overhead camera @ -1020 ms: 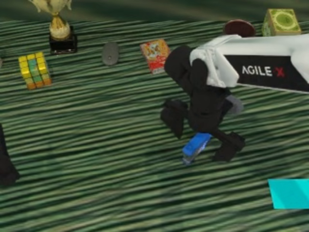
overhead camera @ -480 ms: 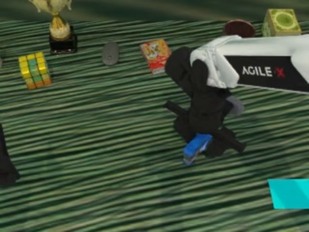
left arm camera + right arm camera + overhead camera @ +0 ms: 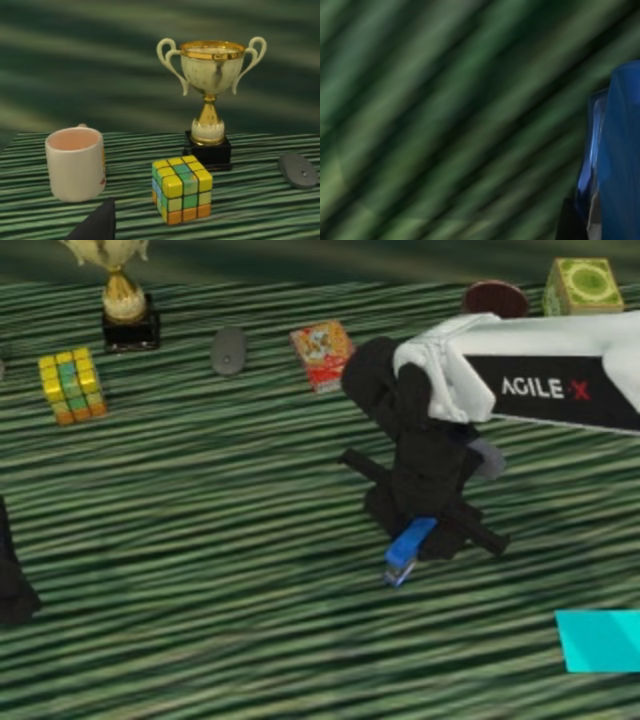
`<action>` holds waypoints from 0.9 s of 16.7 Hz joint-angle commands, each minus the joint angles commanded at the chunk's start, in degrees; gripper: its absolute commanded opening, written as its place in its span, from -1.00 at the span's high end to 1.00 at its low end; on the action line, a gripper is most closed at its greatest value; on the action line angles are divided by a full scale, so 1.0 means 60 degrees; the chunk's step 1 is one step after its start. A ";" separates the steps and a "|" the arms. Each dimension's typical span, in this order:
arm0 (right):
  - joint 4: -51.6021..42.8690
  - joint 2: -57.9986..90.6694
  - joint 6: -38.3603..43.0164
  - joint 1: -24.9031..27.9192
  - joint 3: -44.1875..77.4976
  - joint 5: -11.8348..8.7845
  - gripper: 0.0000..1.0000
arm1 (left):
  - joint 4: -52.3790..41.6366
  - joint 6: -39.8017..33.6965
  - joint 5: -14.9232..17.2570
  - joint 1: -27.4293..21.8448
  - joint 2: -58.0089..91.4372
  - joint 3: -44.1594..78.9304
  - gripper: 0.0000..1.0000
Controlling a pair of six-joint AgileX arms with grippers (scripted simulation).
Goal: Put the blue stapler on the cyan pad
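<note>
Right gripper (image 3: pixel 418 532) clamped on blue stapler (image 3: pixel 408 545), mid-table. Stapler long axis runs 1 to 7 o'clock. Cyan pad (image 3: pixel 598 640) lies at 4 o'clock from gripper, well apart. Left gripper (image 3: pixel 12 592) parked, left edge.
</note>
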 joint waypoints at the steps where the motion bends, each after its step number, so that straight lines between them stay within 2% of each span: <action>1: 0.0000 0.0000 0.0000 0.0000 0.0000 0.0000 1.00 | 0.0000 0.0000 0.0000 0.0000 0.0000 0.0000 -1.00; 5: -0.0573 -0.0248 -0.0103 -0.0013 0.0298 0.0068 1.00 | 0.0000 0.0000 0.0000 0.0000 0.0000 0.0000 -1.00; 12: -0.3288 -0.0970 -0.0134 0.0022 0.2173 0.0062 1.00 | 0.0000 0.0000 0.0000 0.0000 0.0000 0.0000 -1.00; 15: -0.3495 -0.1086 -0.0160 0.0022 0.2358 0.0063 1.00 | 0.0000 0.0000 0.0000 0.0000 0.0000 0.0000 -1.00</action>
